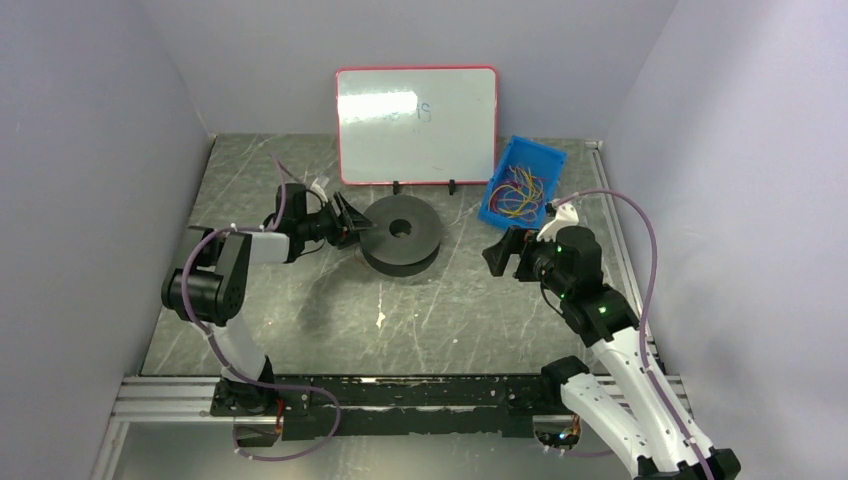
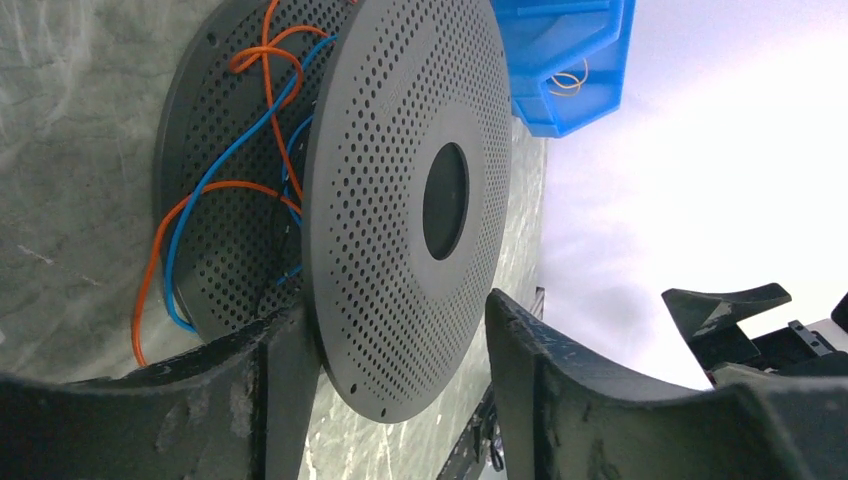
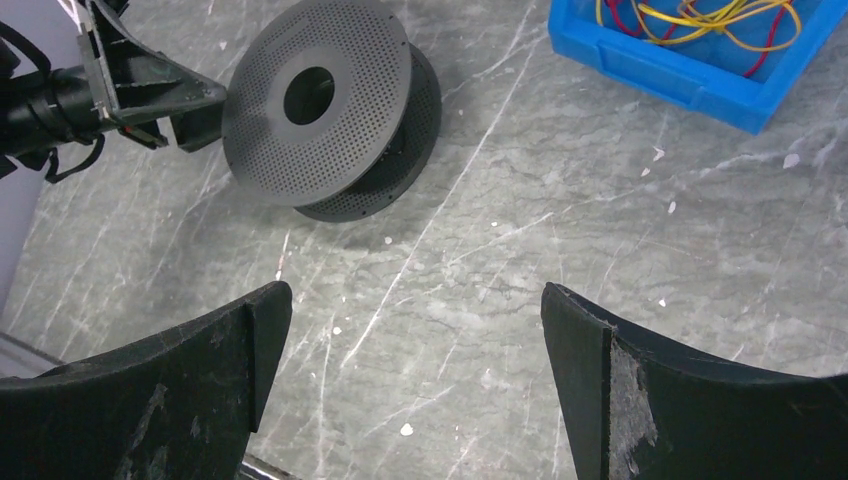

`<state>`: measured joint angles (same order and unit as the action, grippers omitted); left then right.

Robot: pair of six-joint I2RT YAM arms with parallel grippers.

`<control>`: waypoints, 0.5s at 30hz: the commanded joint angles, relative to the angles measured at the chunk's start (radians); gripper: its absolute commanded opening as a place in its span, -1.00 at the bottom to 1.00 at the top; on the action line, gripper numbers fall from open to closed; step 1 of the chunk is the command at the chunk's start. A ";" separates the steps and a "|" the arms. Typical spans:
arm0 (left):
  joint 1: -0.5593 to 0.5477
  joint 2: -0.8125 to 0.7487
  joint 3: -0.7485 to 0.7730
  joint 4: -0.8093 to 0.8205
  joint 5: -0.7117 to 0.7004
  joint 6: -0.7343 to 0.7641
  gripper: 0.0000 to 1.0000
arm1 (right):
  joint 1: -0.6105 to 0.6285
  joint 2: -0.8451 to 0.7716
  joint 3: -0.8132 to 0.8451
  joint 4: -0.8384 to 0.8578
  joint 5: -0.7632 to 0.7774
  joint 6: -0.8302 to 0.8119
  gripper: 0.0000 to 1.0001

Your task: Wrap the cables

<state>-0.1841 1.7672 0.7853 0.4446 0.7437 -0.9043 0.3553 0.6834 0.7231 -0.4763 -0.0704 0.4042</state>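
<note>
Yellow and red cables (image 1: pixel 520 190) lie tangled in a blue bin (image 1: pixel 495 212) at the back right; they also show in the right wrist view (image 3: pixel 700 15). A black perforated spool (image 1: pixel 400 235) lies flat mid-table. Orange cable (image 2: pixel 265 60) and blue wire (image 2: pixel 215 175) hang loosely between its two flanges. My left gripper (image 1: pixel 350 222) is open at the spool's left edge. In the left wrist view (image 2: pixel 400 310) its jaws straddle the rim of the upper flange (image 2: pixel 400 180), one finger (image 2: pixel 290 370) between the flanges. My right gripper (image 1: pixel 497 255) is open and empty above bare table (image 3: pixel 415 300).
A red-framed whiteboard (image 1: pixel 415 125) stands at the back behind the spool. Lilac walls close in the left, right and back. The blue bin (image 3: pixel 690 75) sits just behind my right gripper. A black rail (image 1: pixel 400 395) runs along the near edge.
</note>
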 commanded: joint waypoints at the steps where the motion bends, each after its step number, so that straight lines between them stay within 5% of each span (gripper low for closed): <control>1: 0.002 0.023 0.002 0.105 0.068 -0.045 0.21 | -0.002 0.002 -0.005 0.017 -0.019 -0.005 1.00; 10: -0.010 -0.002 0.022 0.079 0.059 -0.028 -0.69 | -0.002 -0.002 -0.017 0.024 -0.016 -0.002 1.00; 15: -0.024 -0.035 0.065 -0.052 0.026 0.038 -0.86 | -0.003 0.004 -0.019 0.030 -0.022 0.000 1.00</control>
<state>-0.1955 1.7813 0.8021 0.4744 0.7818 -0.9463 0.3553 0.6918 0.7136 -0.4713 -0.0799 0.4042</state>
